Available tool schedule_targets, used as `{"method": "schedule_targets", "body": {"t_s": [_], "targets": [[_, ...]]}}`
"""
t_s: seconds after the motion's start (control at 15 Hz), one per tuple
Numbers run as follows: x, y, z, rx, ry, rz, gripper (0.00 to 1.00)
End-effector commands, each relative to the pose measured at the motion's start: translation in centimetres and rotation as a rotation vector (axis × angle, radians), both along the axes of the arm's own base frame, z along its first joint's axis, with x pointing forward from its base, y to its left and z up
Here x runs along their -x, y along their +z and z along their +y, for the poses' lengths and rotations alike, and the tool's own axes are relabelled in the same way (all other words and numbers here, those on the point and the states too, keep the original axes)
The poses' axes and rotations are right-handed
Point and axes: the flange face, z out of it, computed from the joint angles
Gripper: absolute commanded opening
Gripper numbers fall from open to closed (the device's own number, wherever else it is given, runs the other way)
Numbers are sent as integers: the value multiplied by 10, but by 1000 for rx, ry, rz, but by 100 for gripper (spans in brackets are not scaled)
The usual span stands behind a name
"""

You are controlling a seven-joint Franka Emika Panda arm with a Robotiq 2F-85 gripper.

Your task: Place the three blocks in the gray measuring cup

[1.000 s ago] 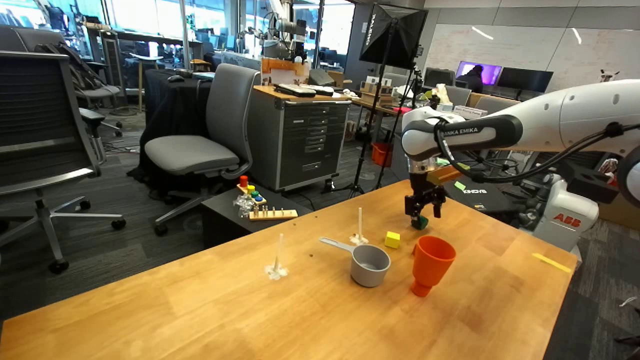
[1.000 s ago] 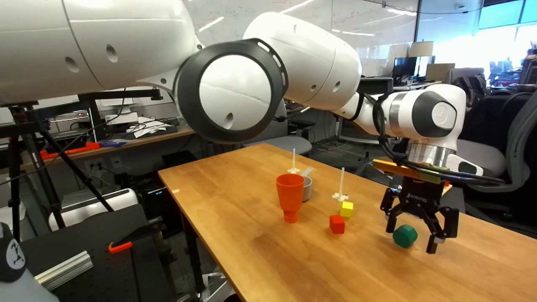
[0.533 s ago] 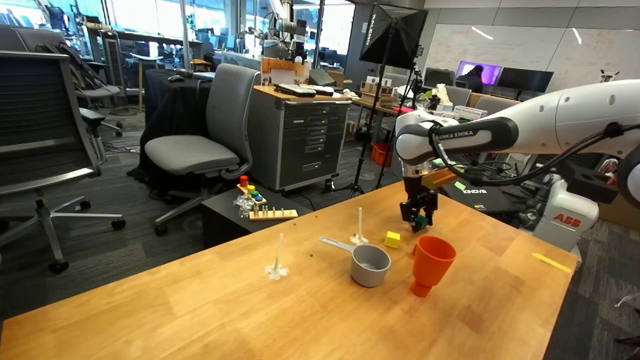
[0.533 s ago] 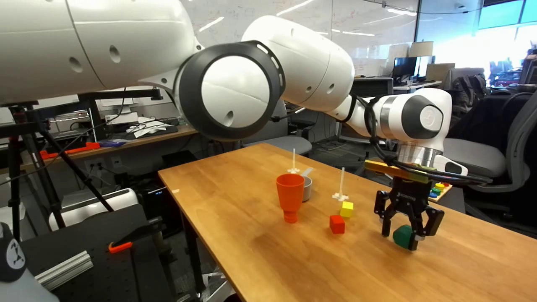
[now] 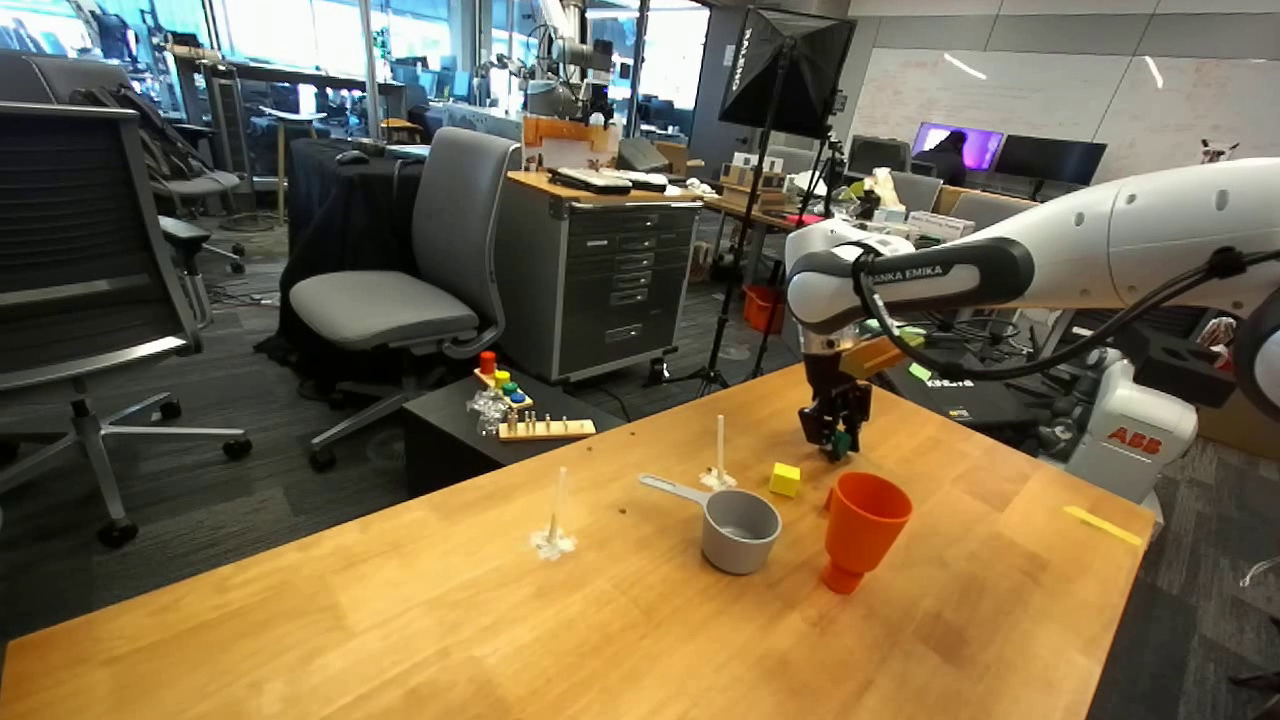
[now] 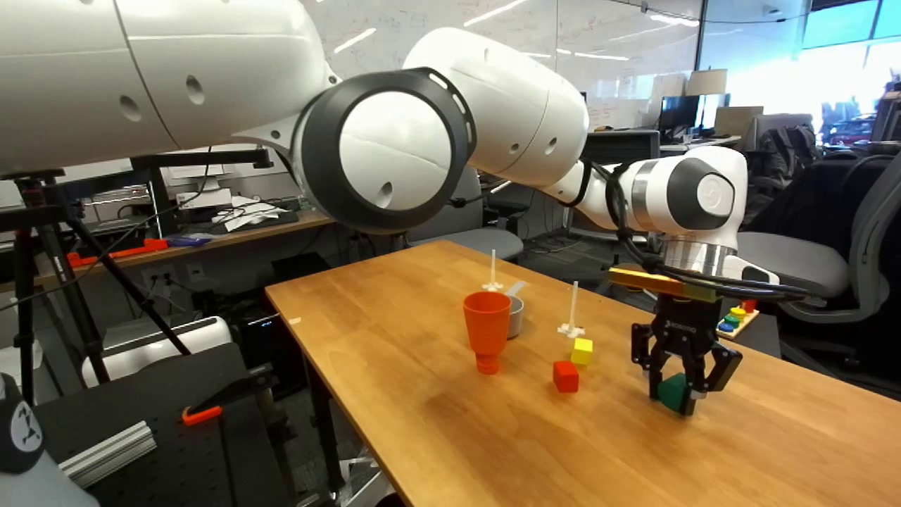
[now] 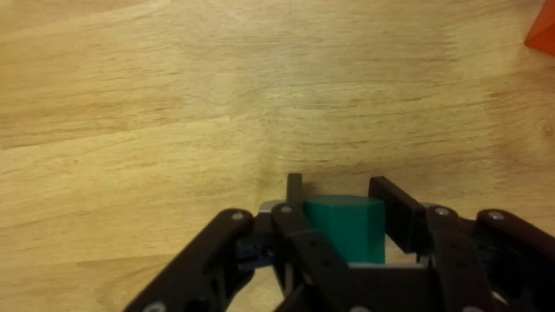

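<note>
From where I am standing, the black claw (image 6: 671, 402) is pointing down and is grasping the green block (image 7: 357, 227); its two fingers (image 7: 401, 214) are pressing against opposite sides of it. If the block is touching the wooden table (image 5: 400, 620) under it, I cannot tell. On the body of the claw, pale letters are spelling "ROBOTIQ".

Higher up, the white arm (image 5: 1160, 235) is reaching over the table, and on a dark part of it I am reading "ANKA EMIKA"; the first letters are hiding from me.

Near the claw, the yellow block (image 5: 785, 480) and the red block (image 6: 565, 377) are sitting on the table, just beside each other; if they are touching, I cannot say.

Farther out, the gray cup (image 5: 740, 550) is standing upright, its handle (image 5: 672, 487) pointing toward the side where two thin white sticks (image 5: 720, 450) are rising from the table. Near it, a taller orange cup (image 6: 487, 320) is standing on its narrow foot.

Beyond the table, another robot (image 5: 1130, 415) is showing the red letters "ABB" on its pale body. Beside it, a black box (image 5: 1000, 405) is carrying white letters too, but they are partly covered. The black lamp (image 5: 787, 75) is wearing a name along its edge, turned sideways, which I cannot read with certainty.
</note>
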Motion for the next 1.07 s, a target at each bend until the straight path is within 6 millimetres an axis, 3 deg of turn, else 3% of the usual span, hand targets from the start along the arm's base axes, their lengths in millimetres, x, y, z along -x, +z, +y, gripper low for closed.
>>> {"method": "schedule_targets", "body": {"t_s": [0.0,0.4,0.6,0.8,1.0], "targets": [[-7,18,4,47,9,-19,19],[-28,81,26,98,-9,-106,19],[-35,105,51,100,-13,-136,19],[-39,115,83,101,1,-146,19],[-38,113,125,116,19,-136,19]]}}
